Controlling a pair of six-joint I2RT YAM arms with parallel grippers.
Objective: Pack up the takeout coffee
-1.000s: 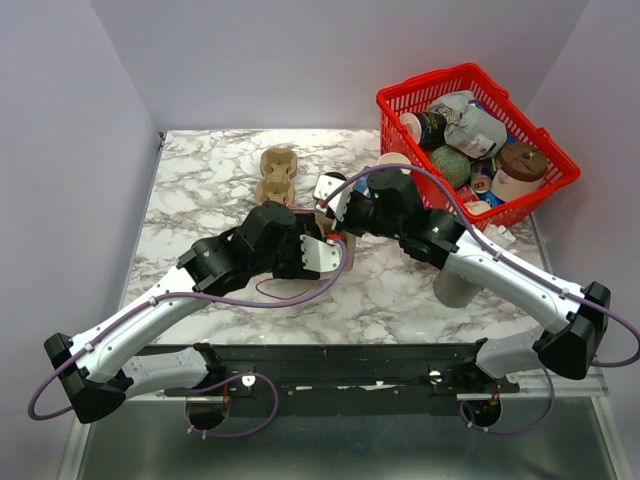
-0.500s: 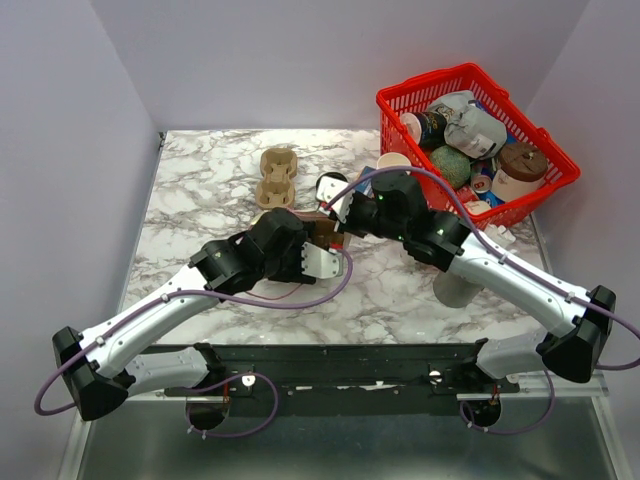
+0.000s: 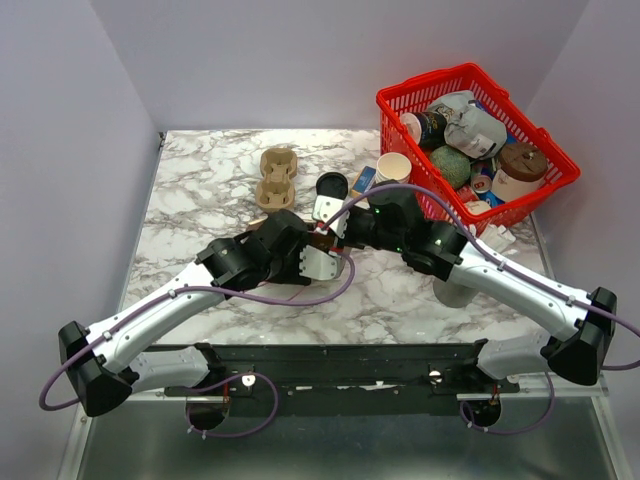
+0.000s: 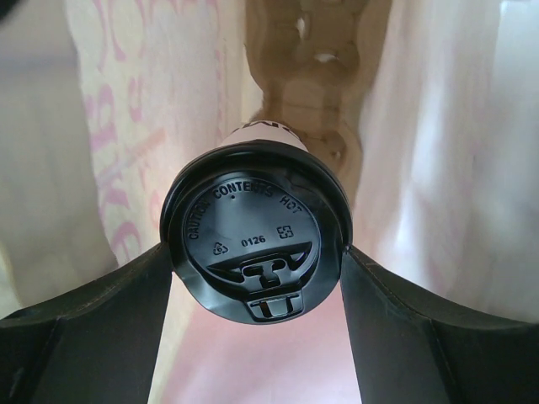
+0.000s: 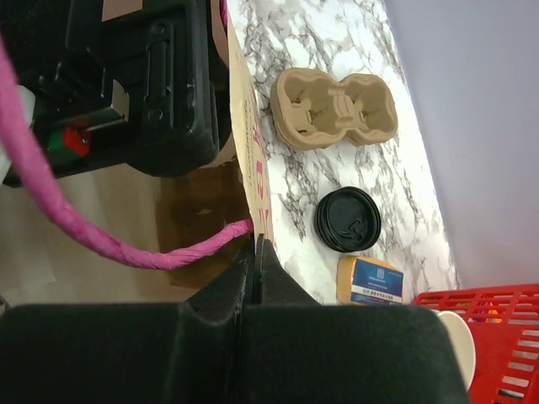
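Note:
The takeout coffee [image 4: 253, 227], a white cup under a black lid, hangs inside a paper bag [image 4: 135, 109] with pink print. My left gripper [image 4: 257, 257] is shut on it, one finger pressing each side of the lid. Below the cup, in the bag, lies a brown moulded carrier [image 4: 316, 59]. My right gripper [image 5: 255, 246] is shut on the bag's upper edge [image 5: 250, 160]. In the top view both grippers meet at the brown bag [image 3: 322, 238] mid-table; the coffee is hidden there.
On the table behind the bag lie a brown cup carrier [image 3: 275, 178], a loose black lid [image 3: 331, 186], a blue-and-yellow packet [image 3: 364, 179] and a lidless white cup [image 3: 393, 167]. A red basket [image 3: 400, 97] of items stands at back right. Stacked white cups [image 3: 455, 292] sit under my right arm.
My right wrist has shifted slightly nearer, showing more of the loose black lid and the lidless cup. My left gripper has lowered and turned a little, staying at the bag.

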